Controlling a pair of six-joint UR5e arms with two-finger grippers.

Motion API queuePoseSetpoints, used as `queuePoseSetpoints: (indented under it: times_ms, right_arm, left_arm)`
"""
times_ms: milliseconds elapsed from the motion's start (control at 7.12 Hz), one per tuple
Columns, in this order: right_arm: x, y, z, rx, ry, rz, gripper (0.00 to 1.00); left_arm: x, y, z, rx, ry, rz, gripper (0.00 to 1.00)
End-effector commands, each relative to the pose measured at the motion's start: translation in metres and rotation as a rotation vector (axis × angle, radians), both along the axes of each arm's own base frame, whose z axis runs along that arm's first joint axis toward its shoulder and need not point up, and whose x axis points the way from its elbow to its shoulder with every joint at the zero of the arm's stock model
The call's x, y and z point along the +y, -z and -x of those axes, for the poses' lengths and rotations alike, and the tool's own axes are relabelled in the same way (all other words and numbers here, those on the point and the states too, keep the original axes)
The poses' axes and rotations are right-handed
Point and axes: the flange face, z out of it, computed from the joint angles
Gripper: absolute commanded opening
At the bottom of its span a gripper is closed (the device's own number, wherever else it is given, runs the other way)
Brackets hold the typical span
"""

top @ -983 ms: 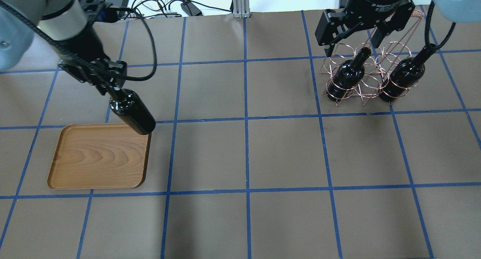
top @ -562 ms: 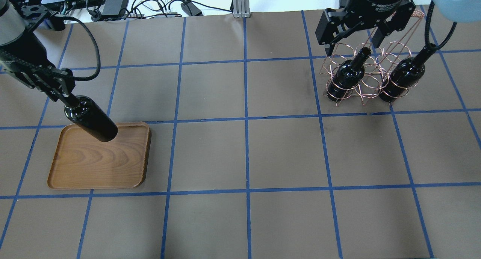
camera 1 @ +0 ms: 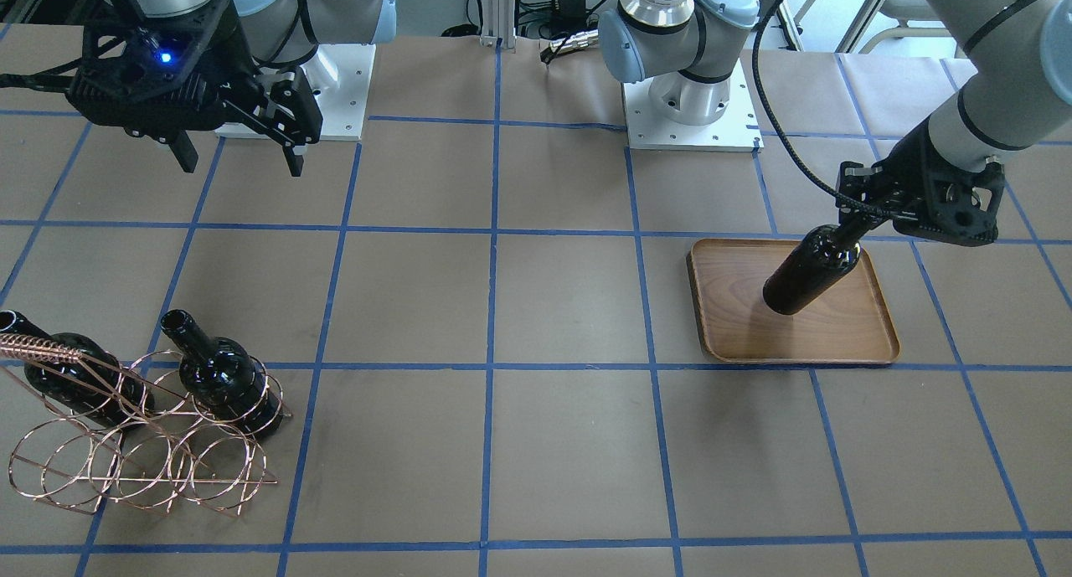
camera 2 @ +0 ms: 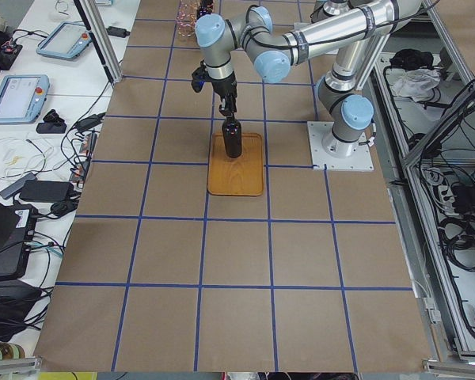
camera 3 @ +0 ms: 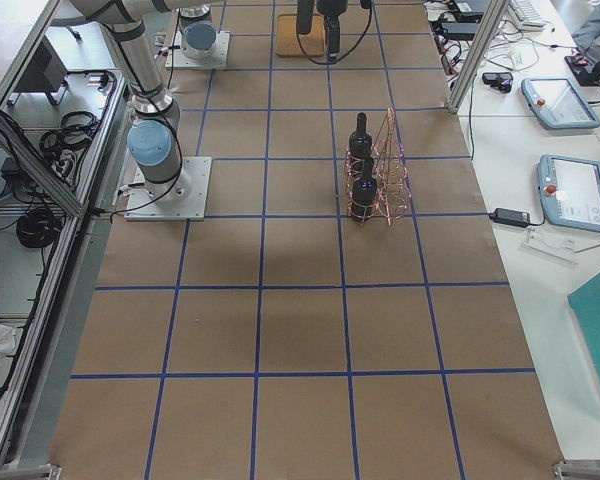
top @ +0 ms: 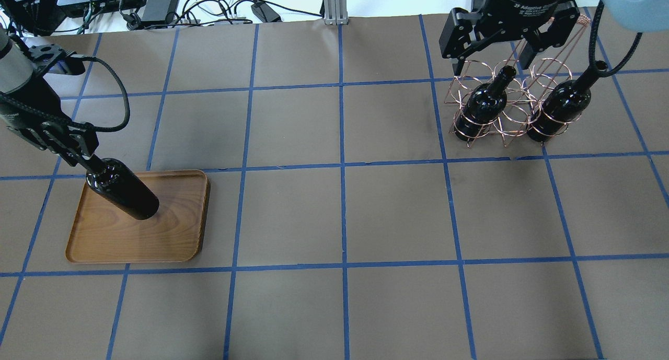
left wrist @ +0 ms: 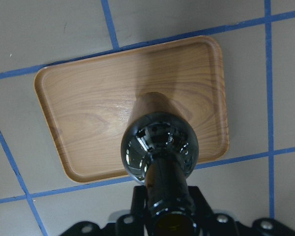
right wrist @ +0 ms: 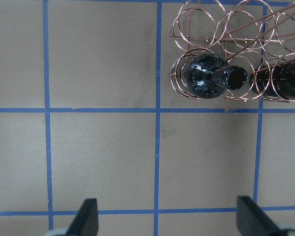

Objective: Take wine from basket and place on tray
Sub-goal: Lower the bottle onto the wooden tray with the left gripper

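Pinching the neck of a glossy black glass wine bottle (top: 125, 195), the left hand (top: 90, 160) holds it upright over the flat brown wooden tray (top: 172, 234) with rounded corners on the paper-covered desk (top: 345, 213); whether its base touches the wood I cannot tell. Lifting out and carrying look done; setting down and letting go remain. Farther off, the right hand (top: 491, 62) hovers spread above the copper-coloured wire basket (top: 509, 127), where two matching black bottles (top: 483, 106) stand.
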Motion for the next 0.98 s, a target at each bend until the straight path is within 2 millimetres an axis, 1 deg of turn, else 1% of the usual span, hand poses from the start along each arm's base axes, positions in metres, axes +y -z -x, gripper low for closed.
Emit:
queuePoseSetpoints:
  times_ms: [0,281,562,702,843]
  right_arm:
    - [0.000,-0.001,0.000,0.000,0.005,0.002,1.00]
    - [0.000,0.000,0.000,0.000,0.005,-0.001,1.00]
    - [0.000,0.000,0.000,0.000,0.005,-0.001,1.00]
    - [0.000,0.000,0.000,0.000,0.002,-0.003,1.00]
    - [0.001,-0.001,0.000,0.000,0.002,0.000,1.00]
  left_arm:
    - [-0.005,0.011,-0.007,0.005,-0.005,-0.013,0.00]
    - [-0.009,0.020,-0.009,0.011,0.007,-0.030,0.00]
    - [-0.009,0.023,-0.014,-0.025,0.022,-0.056,0.00]
    - [-0.009,0.023,-0.014,-0.027,0.029,-0.057,0.12]
    - [-0.009,0.023,-0.014,-0.025,0.029,-0.057,0.28]
